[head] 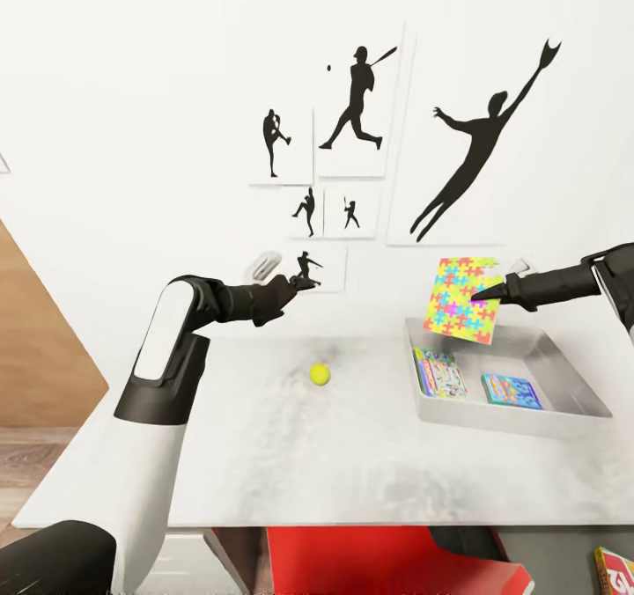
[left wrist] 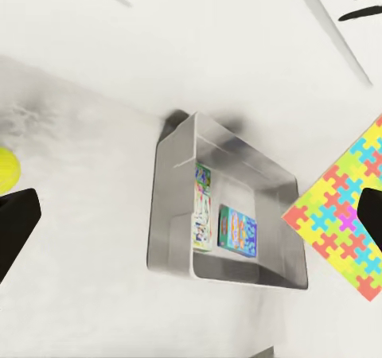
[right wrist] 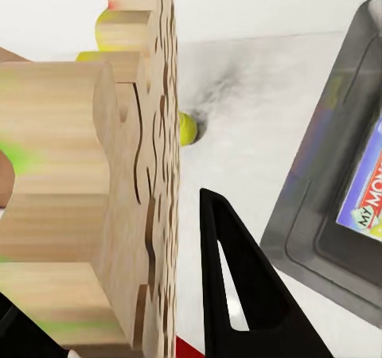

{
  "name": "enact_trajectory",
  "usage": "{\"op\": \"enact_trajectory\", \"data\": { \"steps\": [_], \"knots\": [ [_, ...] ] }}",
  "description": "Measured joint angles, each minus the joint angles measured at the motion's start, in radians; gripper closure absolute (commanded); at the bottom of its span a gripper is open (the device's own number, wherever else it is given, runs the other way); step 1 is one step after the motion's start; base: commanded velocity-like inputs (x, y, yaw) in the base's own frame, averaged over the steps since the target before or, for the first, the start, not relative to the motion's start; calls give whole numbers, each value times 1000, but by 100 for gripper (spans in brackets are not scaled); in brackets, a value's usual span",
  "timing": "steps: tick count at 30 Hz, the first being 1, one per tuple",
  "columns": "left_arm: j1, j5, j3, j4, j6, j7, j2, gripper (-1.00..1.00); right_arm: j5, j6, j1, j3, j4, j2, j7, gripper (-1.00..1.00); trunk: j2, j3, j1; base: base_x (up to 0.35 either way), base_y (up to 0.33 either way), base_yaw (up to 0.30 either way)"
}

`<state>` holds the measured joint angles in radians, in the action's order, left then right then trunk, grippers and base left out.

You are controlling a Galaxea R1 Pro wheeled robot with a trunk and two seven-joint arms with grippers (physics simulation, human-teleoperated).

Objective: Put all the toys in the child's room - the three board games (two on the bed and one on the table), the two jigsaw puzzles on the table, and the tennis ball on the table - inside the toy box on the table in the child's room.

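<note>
Puzzle colours are showing at centre right of the head view, where the right hand is pinching a jigsaw puzzle by its right edge and holding it tilted above the back left corner of the toy box. In the right wrist view the sheet's wooden edge is pressing close against the lens beside one black finger. The toy box is sitting at the right of the light-grey desk, and two board games are lying flat inside it: a colourful one along its left wall and a smaller blue one near the front. The tennis ball is resting on the desk at centre frame, well apart from the box. The left hand is hovering above the desk's far edge, left of centre; in the left wrist view its dark fingertips are sitting far apart, spread and empty. Baseball silhouettes are hanging on the white wall in the upper half.
</note>
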<state>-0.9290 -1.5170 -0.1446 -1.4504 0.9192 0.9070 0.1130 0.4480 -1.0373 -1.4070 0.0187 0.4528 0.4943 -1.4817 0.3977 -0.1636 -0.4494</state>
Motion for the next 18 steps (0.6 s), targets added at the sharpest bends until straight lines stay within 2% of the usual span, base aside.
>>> {"op": "enact_trajectory", "data": {
  "steps": [10,14,18],
  "knots": [
    [-2,-6,1,-1,0,5,-12,-100,2,0,-9,-1,-11,9,1,100,0,-16,0,0,0,0],
    [-1,-9,2,-3,0,6,-27,-100,2,0,-9,-1,-16,12,1,100,0,-23,0,0,0,0],
    [2,-39,3,-5,-1,7,-49,-100,2,0,-10,-1,-45,14,3,100,0,-30,0,0,0,0]
  ]
}}
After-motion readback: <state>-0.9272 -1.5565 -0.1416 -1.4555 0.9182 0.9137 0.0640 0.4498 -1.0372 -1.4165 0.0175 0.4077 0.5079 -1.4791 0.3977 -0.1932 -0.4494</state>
